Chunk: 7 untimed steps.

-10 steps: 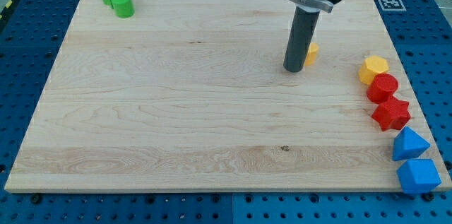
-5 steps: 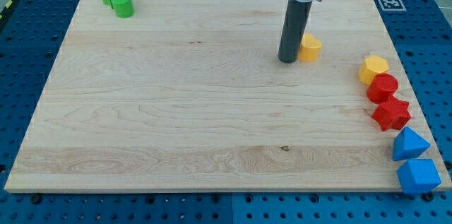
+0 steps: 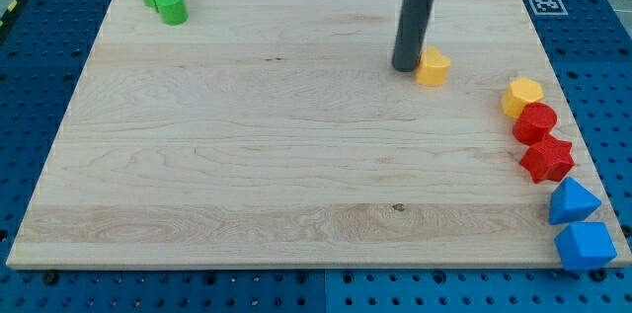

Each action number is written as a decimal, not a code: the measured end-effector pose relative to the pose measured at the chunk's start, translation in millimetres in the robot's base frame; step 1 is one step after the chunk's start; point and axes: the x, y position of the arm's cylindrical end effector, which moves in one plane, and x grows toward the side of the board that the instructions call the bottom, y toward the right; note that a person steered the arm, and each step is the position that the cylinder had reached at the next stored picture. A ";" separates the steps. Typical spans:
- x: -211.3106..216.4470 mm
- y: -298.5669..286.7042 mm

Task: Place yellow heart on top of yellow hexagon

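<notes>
Tip (image 3: 406, 68) now closer to far edge, touching yellow heart (image 3: 433, 66)

One camera watches me from the near side, raised and tilted down toward the far edge. It sits far enough back to take in the whole counter (image 3: 247, 155) and some blue pegboard (image 3: 592, 17) around it, yet cuts my rod (image 3: 415, 17) off at the top.
</notes>
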 end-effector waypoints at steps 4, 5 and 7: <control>47.1 27.7; 40.4 36.6; 40.3 37.6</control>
